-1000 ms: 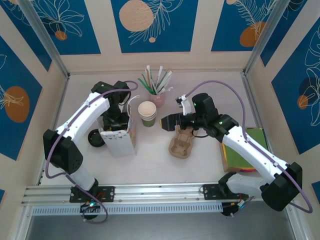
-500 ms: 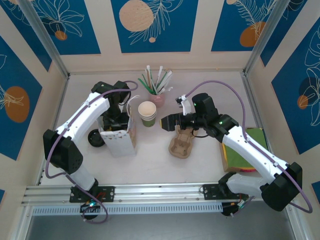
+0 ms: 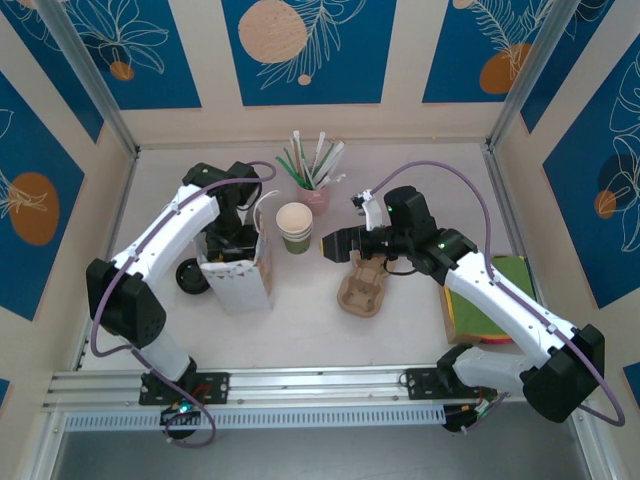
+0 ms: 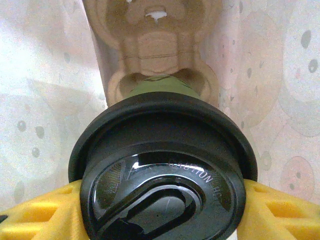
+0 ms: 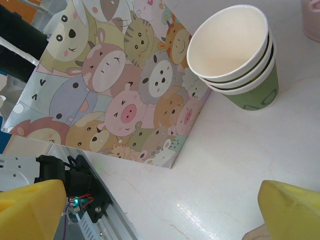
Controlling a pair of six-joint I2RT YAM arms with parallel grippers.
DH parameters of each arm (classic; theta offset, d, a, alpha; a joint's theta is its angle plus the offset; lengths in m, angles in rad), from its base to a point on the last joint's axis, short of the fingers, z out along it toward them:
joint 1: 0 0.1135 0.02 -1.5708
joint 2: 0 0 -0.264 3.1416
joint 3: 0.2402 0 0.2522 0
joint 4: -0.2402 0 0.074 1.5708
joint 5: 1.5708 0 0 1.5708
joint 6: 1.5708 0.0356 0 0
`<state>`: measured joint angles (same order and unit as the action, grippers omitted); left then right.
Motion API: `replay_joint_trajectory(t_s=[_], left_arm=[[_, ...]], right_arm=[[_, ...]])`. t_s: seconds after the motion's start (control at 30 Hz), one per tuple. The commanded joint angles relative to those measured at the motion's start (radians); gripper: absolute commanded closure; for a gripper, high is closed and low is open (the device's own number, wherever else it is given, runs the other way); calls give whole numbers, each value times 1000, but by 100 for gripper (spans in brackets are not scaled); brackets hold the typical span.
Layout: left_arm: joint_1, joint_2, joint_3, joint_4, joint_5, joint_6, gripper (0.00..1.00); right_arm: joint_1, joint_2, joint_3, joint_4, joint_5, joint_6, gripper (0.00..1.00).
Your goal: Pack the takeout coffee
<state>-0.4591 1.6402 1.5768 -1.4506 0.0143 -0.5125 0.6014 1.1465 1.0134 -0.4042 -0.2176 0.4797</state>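
Start with the biggest thing, the tall paper bag printed with cartoon animals (image 5: pixel 115 90). It stands upright on the left side of the table, open at the top, and your left arm reaches down into it. At the bottom of the bag lies a brown pressed-paper cup tray (image 4: pixel 160 45). A second brown tray (image 3: pixel 362 285) of the same kind sits out on the table, right of the middle. Just right of the bag and a bit farther back is the stack of green paper cups with no lids (image 5: pixel 235 55). Leave those alone.

Now the takeout coffee, the small green paper cup with the round black plastic lid (image 4: pixel 162 165). It is inside the bag, upright, with its bottom at one round pocket of the tray. The left gripper (image 4: pixel 160 212) is clamped on it, with a yellow finger pressed against each side. The wide lid hides the bottom of the cup, so you cannot tell whether it sits all the way down. It looks close.

The right gripper (image 3: pixel 328 243) is spread wide and holds nothing. It hangs over the far end of the tray on the table, near the stack.

So most of the job looks done, because the coffee is in the bag. What is left is small. Settle the cup into its pocket, let go, and lift the left arm straight up so it does not catch the bag's rim.
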Motion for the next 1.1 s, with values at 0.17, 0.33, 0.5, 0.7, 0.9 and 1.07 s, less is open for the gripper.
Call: replay_joint_trajectory(t_s=[0.17, 0.33, 0.5, 0.7, 0.9, 1.07], left_arm=[[12, 13, -10, -20, -14, 23, 44], [12, 13, -15, -23, -20, 21, 44], [11, 15, -19, -20, -16, 20, 44], [11, 15, -15, -20, -14, 23, 44], [11, 16, -18, -20, -13, 24, 44], [11, 17, -20, -17, -8, 25, 44]], right_arm=[[-5, -18, -9, 1, -20, 7, 1], [-5, -16, -9, -1, -22, 5, 1], [-6, -16, -9, 0, -22, 5, 1], [-6, -16, -9, 1, -22, 7, 1], [-5, -13, -7, 2, -23, 7, 1], [-5, -14, -6, -1, -22, 5, 1]])
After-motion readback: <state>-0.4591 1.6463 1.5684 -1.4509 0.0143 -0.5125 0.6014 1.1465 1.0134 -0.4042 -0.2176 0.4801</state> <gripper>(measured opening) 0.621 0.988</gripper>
